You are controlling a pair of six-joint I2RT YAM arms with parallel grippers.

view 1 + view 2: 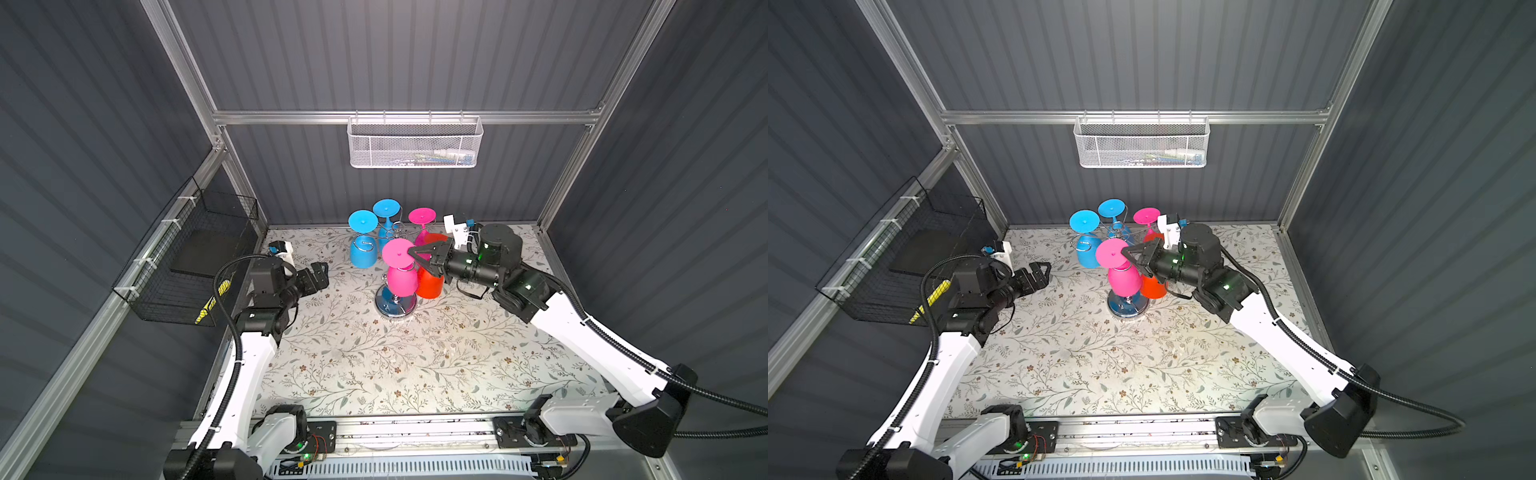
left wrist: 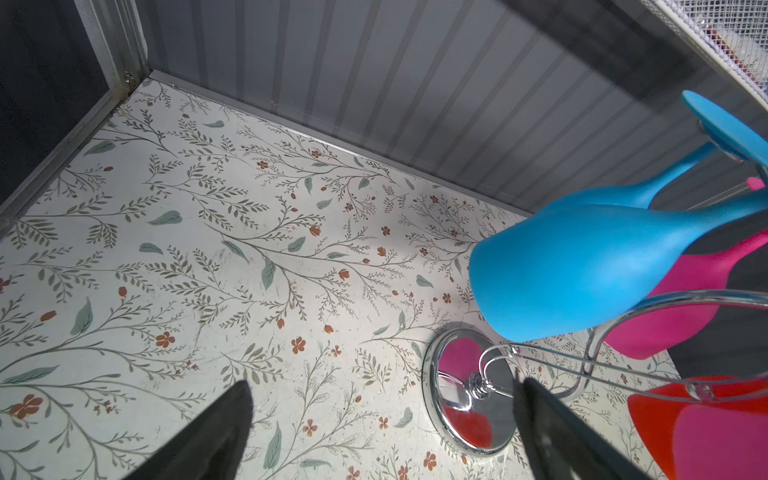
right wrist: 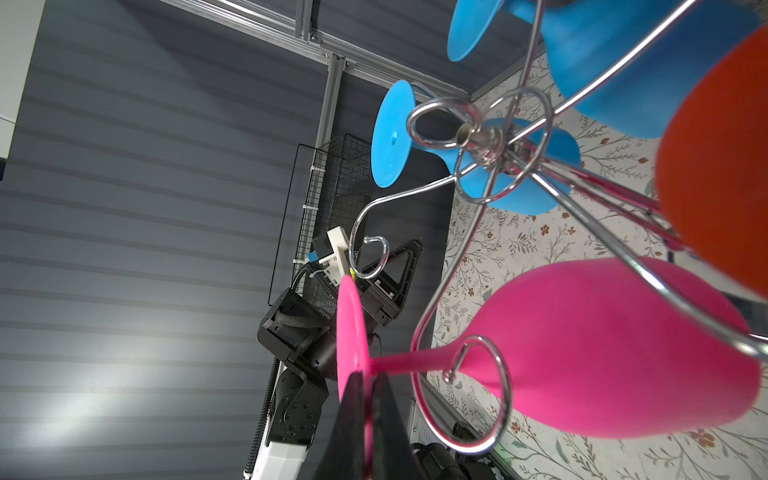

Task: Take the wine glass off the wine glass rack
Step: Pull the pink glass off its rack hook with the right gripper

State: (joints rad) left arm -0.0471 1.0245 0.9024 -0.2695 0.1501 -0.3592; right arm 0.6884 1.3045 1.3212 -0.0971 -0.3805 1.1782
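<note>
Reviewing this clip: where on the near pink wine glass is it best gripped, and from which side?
Grip the near pink wine glass by the rim of its flat foot disc, from the right arm's side. The disc faces up, its edge overhanging the rack. The right hand is shut on it there.

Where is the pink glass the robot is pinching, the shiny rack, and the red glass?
Pink glass [image 1: 398,252]: top view, on its round foot.
Rack [image 1: 395,306]: top view, on its mirror base.
Red glass [image 1: 430,284]: top view, on its bowl.
</note>
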